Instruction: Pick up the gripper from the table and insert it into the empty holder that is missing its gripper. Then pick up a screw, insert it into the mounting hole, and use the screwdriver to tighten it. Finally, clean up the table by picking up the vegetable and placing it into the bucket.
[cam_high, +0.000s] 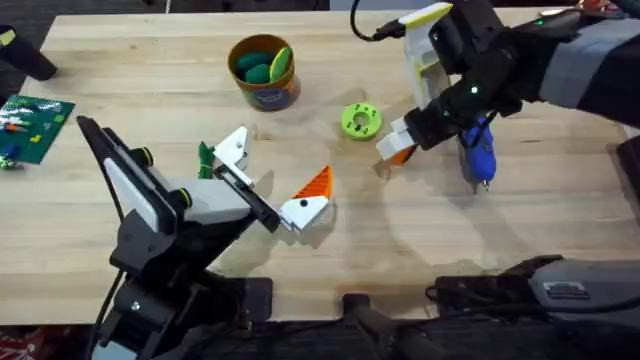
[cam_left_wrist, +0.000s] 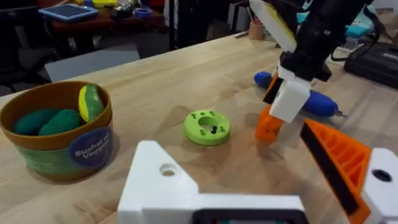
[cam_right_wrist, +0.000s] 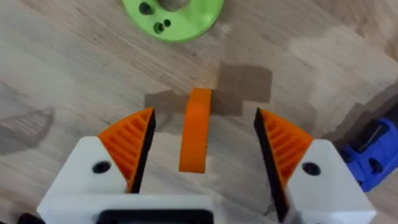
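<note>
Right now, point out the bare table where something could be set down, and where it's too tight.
Free: the near-right table, between the fixture's orange finger and the screwdriver, and the far-left stretch between the circuit board and the bucket. Crowded: around the green disc, where the right end effector straddles the gripper.

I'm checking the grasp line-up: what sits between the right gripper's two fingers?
The gripper, its orange tip standing on the table, between the open fingers, apparently untouched; right wrist view.
</note>
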